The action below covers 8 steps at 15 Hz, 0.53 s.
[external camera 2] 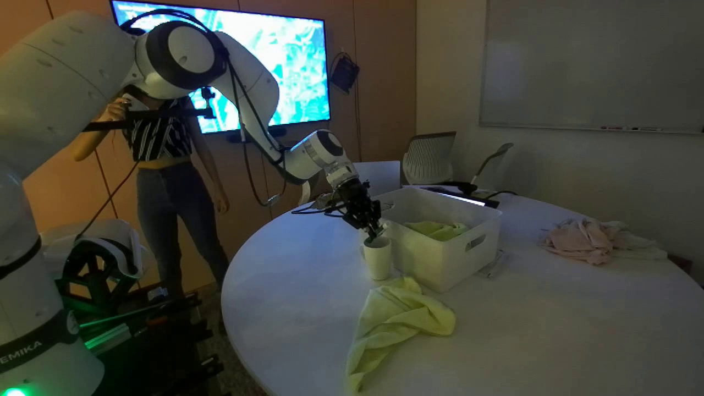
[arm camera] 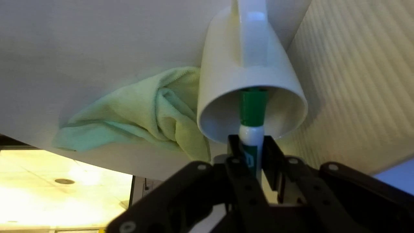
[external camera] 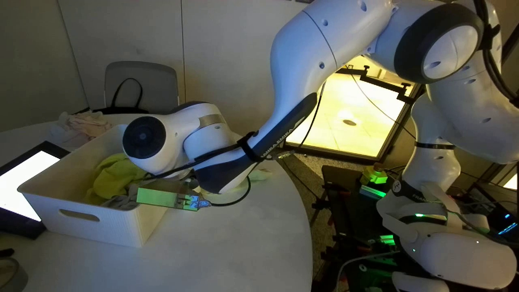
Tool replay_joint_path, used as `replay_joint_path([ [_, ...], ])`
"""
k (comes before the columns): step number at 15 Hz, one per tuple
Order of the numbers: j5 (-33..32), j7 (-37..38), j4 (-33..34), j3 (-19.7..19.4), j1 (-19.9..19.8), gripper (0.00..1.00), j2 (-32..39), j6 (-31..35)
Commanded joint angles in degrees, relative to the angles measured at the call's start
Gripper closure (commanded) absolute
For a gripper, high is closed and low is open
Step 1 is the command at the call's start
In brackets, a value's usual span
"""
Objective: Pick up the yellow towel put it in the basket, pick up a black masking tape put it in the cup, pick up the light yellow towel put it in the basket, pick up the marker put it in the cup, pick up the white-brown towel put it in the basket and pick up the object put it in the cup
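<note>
Marker [arm camera: 253,108], with a green cap and a white barrel bearing a green label, is pinched between the black fingers [arm camera: 271,155] of the gripper [arm camera: 251,143]. Its cap end points down at the mouth of a white mug [arm camera: 223,74]; in the wrist view the tip of the cap appears just inside the rim, with the barrel below it in the picture.

The mug stands upright on a round white table [external camera 2: 550,330], its handle to the left in an exterior view. Just to the right of the mug is a large white plastic tub [external camera 2: 456,267] with a hand slot cut into its wall; whether mug and tub touch cannot be told. Inside the tub lie a crumpled yellow towel [external camera: 115,176] and a greyish cloth [external camera: 123,201], the latter partly hidden.

On the near side of the mug, close to it, a light yellow towel [external camera 2: 396,324] lies in loose folds, one end trailing toward the near left. Well apart to the right of the tub rests a heap of pinkish and white cloth [external camera 2: 583,242]. Beyond the tub's far side is a lit screen [external camera: 24,184] in a black frame.

The white Franka arm [external camera: 300,61] reaches over the table from the left. At far left, partly behind it, stands a person [external camera 2: 173,187] in a striped top and jeans, near a large glowing wall display [external camera 2: 300,71]. A chair [external camera 2: 432,159] stands at the far edge, and a whiteboard [external camera 2: 594,66] hangs at far right.
</note>
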Motion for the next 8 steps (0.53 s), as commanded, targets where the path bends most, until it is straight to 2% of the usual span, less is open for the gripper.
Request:
replay_joint_path([
  [1,-2.23,-0.2,3.67,0.57,0.22,0.53,1.91,-2.44],
  [8,-6.08,2.29,2.48,0.15,1.5,0.04,-0.4,-3.89],
])
